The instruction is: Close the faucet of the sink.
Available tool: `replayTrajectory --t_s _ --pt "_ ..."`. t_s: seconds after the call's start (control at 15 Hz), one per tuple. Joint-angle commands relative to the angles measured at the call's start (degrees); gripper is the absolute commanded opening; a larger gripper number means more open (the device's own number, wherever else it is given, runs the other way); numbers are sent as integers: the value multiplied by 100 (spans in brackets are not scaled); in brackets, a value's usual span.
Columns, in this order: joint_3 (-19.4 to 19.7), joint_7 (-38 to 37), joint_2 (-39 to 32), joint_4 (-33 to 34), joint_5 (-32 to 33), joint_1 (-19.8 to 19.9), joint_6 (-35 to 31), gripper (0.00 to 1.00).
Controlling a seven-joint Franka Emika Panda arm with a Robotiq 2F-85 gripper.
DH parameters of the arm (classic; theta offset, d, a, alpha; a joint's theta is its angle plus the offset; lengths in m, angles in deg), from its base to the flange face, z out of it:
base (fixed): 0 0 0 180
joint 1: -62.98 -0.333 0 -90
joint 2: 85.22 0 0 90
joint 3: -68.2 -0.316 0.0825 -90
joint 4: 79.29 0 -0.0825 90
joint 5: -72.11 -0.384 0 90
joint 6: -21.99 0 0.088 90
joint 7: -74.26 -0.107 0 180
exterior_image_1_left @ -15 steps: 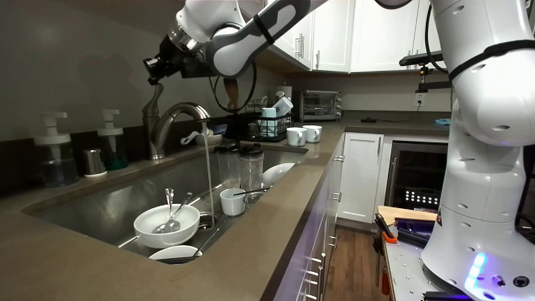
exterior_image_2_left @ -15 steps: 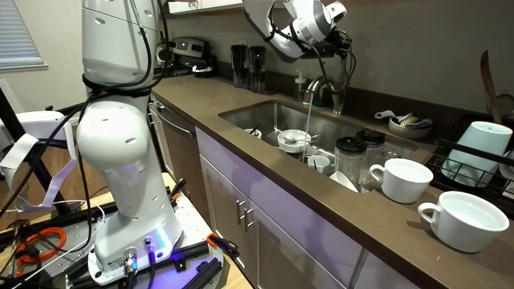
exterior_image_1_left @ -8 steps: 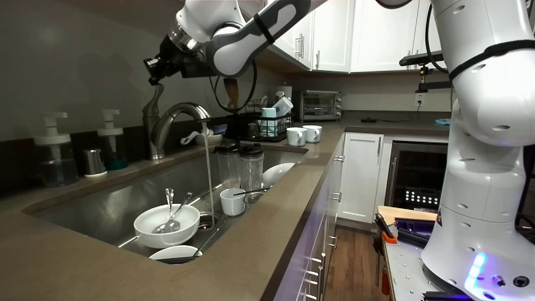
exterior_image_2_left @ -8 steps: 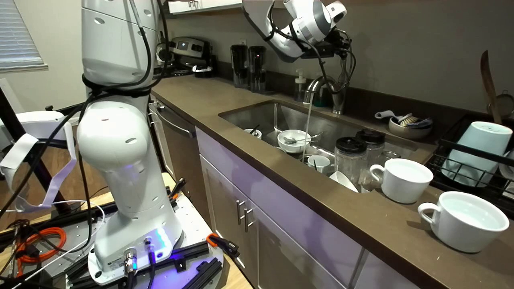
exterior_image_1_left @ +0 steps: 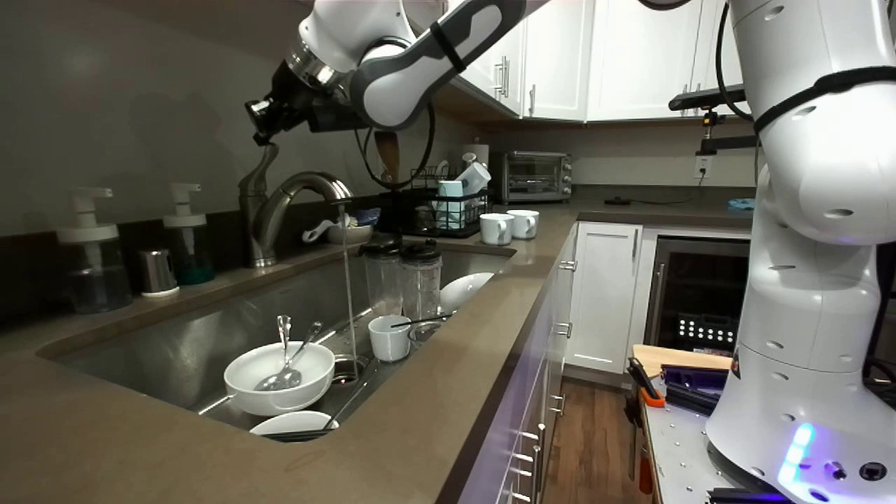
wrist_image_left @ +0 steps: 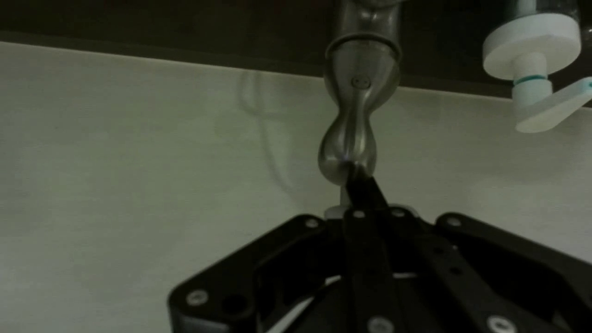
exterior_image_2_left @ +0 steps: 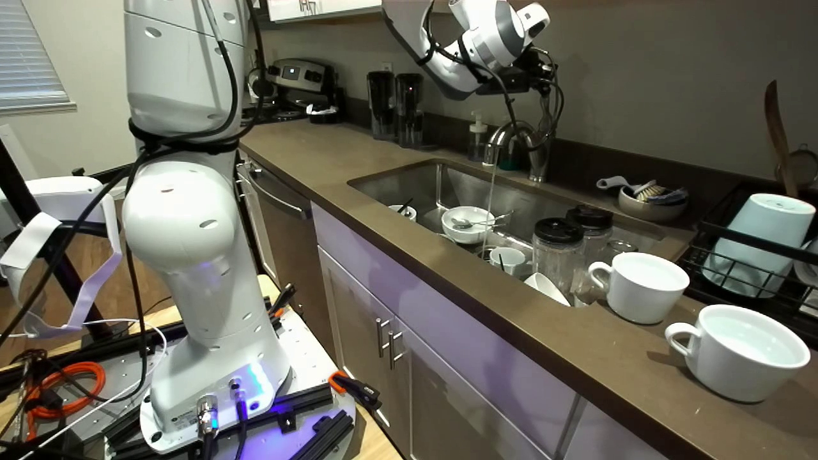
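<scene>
The brushed-metal faucet [exterior_image_1_left: 264,227] stands behind the steel sink [exterior_image_1_left: 175,343] and shows in both exterior views [exterior_image_2_left: 539,161]. A thin stream of water runs from its spout into the sink. My gripper [exterior_image_1_left: 260,138] is at the top end of the upright lever handle [exterior_image_1_left: 257,175], seemingly touching it. In the wrist view the gripper [wrist_image_left: 360,173] has its fingers shut together, and their dark tips overlap the lower right of the lever's rounded end [wrist_image_left: 344,150]. Whether anything is between the tips is hard to see. In an exterior view cables partly hide the gripper.
A white bowl [exterior_image_1_left: 280,378] with spoons, a white mug [exterior_image_1_left: 389,338] and lidded clear jars [exterior_image_1_left: 421,283] are in the sink. Soap bottles [exterior_image_1_left: 185,238] stand beside the faucet. White cups [exterior_image_2_left: 645,287] and a black dish rack [exterior_image_2_left: 728,255] are on the counter.
My gripper and the lever's top end have shifted slightly to the right in an exterior view, toward the sink's front. The water stream looks thinner.
</scene>
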Motion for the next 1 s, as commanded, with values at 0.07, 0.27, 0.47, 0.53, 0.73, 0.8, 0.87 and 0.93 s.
replayTrajectory --t_s 0.07,0.27,0.47,0.53,0.73,0.8,0.87,0.93 --pt "74 -137 272 -582 38 28 29 3" --pt "139 -215 331 -792 82 22 -169 3" --pt "249 -317 410 -949 169 -15 -387 3" --pt "263 -332 470 -1026 166 -20 -447 3" --pt "181 -221 593 -1263 50 38 -657 3" --pt "166 -214 616 -1329 36 46 -749 3" --pt "161 -214 643 -1385 25 48 -798 3" --pt "245 -295 685 -1413 119 -11 -841 3"
